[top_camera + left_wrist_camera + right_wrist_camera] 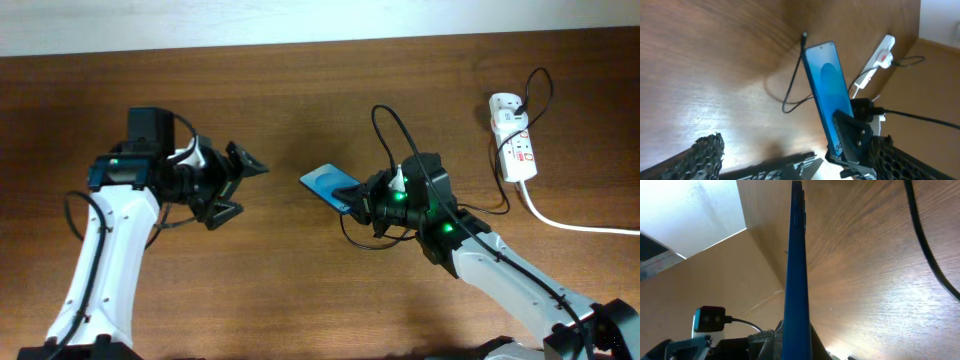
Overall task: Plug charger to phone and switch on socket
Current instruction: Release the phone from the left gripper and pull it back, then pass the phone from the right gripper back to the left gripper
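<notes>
The phone is off the table near its middle, screen up and tilted, clamped at one end in the right gripper. I'd say it is held like that so its free end faces the other arm. The charger loops on the wood beneath, and its plug tip looks loose beyond the phone, not plugged in. The left gripper hangs near the phone with its fingers spread and empty, probably ready to take the phone. The socket lies well apart at the right edge, untouched
</notes>
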`<state>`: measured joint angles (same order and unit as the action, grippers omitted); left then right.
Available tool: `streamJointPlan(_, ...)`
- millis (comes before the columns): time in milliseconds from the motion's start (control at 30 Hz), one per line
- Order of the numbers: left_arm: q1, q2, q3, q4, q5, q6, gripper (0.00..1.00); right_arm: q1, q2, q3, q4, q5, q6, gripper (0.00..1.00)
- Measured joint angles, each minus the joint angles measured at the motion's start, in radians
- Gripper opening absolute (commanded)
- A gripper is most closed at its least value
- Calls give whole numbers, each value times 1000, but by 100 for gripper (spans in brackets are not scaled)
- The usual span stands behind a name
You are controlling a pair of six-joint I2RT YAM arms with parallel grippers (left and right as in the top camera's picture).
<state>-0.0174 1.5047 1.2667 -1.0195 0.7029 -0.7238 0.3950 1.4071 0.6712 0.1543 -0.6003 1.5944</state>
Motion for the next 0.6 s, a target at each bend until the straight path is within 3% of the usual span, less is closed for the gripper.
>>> streamJointPlan(67,-37,3,0,38,0,-33,88,0,0,0,39,-1,-1,4)
streamJointPlan(233,-97,23,-1,60,0,-160,87,0,-1,0,66,-21,38,4)
streamJointPlan(400,-99,23,-1,60,0,-327,80,51,-1,0,86,-29,175,4)
streamJointPlan(533,-99,23,-1,61,-7,-404,77,111,-2,-1,216,-31,275,4)
streamJointPlan(600,-99,23,-1,62,-8,-420,70,117,-2,-1,270,-30,293,4)
